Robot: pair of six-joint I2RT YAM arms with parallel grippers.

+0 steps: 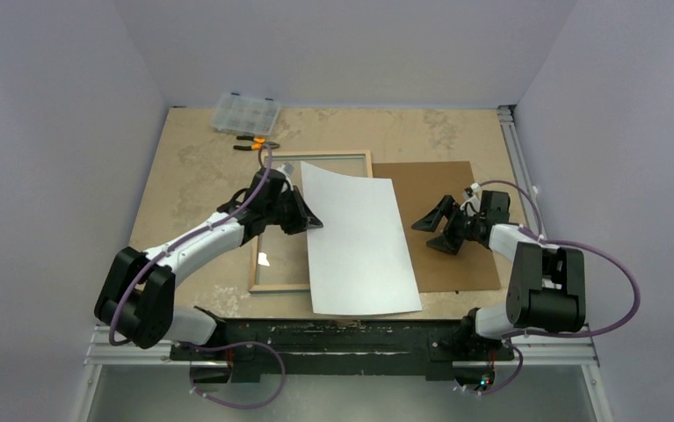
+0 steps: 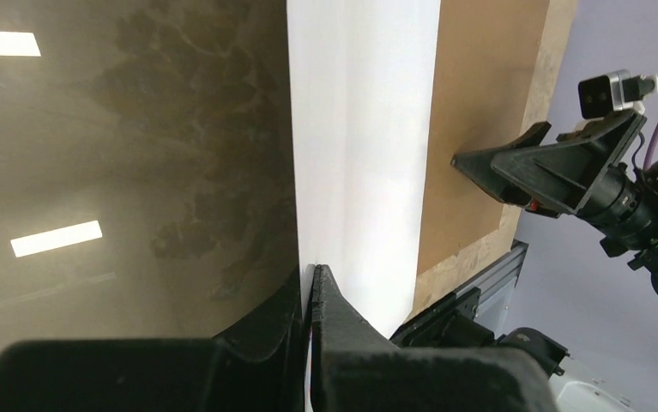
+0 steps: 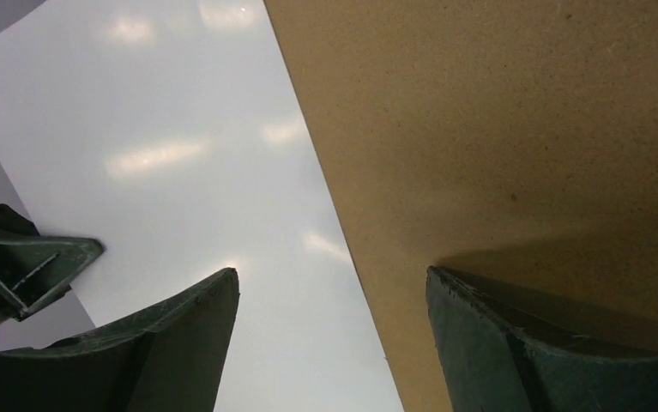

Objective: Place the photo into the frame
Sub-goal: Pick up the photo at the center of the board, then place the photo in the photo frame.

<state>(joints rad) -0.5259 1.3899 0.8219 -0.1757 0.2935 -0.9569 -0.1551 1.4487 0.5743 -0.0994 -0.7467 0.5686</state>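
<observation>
Two tools in play. Left tool [image 1: 312, 220] is pinched tight on the left edge of the photo [image 1: 359, 246], centre of the top view. The sheet lies white side up, overlapping the frame [image 1: 337, 155] and the brown board [image 1: 460, 237], presumably so I can drag it over the glass. Left wrist view confirms the pinch; overhead cannot. Right tool [image 1: 436, 230] gapes wide and empty, centre right.

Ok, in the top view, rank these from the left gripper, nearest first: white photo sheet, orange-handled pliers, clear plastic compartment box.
1. white photo sheet: its left edge is clamped in the left gripper.
2. orange-handled pliers: farther back, slightly left.
3. clear plastic compartment box: far-left corner, behind the pliers.
</observation>
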